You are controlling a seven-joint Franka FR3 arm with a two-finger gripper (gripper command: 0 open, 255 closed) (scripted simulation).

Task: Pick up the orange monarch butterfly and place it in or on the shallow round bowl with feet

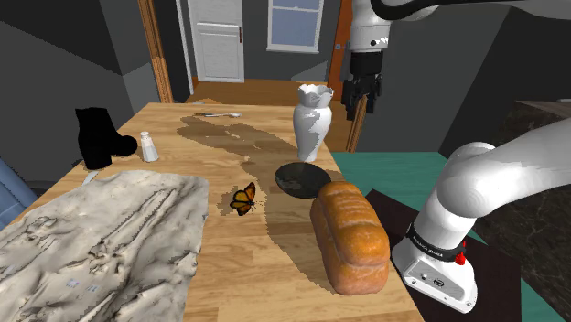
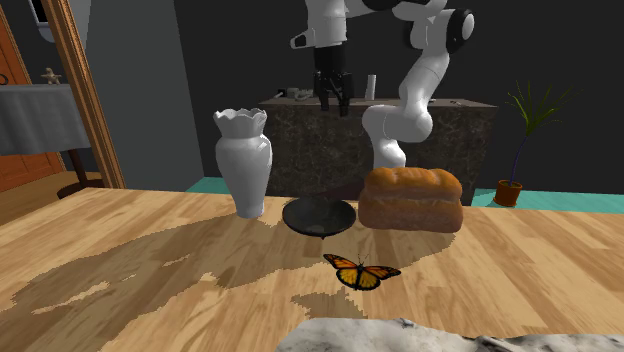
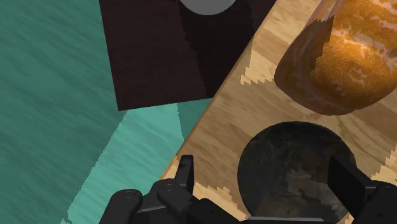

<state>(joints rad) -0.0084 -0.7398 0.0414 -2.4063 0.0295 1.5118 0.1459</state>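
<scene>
Wooden tabletop (image 1: 265, 274) in a house room carries everything, and none of the task looks done. The whole reach, grasp, lift and placing are left. The gripper (image 1: 354, 108) hangs high over the table's far edge, its fingers spread and empty, and the wrist view looks down on the bowl.

A big pale crumpled sheet (image 1: 101, 238) covers the corner at the shoulder view's lower left. A bread loaf (image 1: 348, 236) lies just beside the bowl, and a white scalloped vase (image 1: 311, 122) stands close behind it. Both crowd the drop-off. A black ankle boot (image 1: 99, 137) stands well apart.

The dark shallow round bowl (image 1: 302, 179) is empty. The orange monarch butterfly (image 1: 242, 198) rests on bare wood between bowl and sheet, touching neither, so the way down to it looks open. A small white shaker (image 1: 148, 146) stands beside the boot.
</scene>
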